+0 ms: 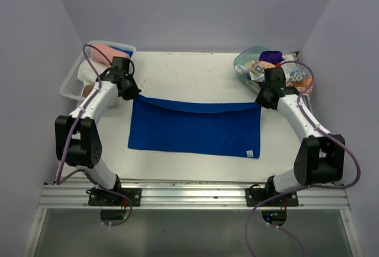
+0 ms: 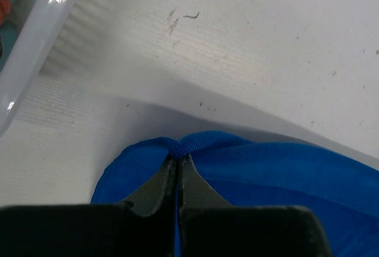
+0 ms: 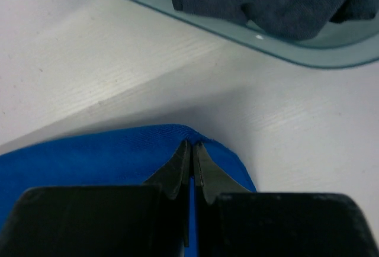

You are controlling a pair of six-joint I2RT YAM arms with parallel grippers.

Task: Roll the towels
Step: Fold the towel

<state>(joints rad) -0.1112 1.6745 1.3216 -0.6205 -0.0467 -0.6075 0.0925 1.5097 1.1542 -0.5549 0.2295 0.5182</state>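
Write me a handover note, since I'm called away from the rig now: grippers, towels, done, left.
Left gripper: shut on the blue towel, far-left corner.
Right gripper: shut on its far-right corner.
The towel lies spread out mid-table, not yet rolled.
More towels wait in the teal tub, far right; a pink one sits in the white basket, far left.
Done: nothing rolled that I can confirm.
Left: roll the blue towel, then the tub's.

Arms: left arm (image 1: pixel 98 104) and right arm (image 1: pixel 299 115) had white links, black joints.
Cables: purple cable (image 1: pixel 90 63) looped outward, trailing toward 6 o'clock.
Fingers (image 2: pixel 155 187): were black, tapered.
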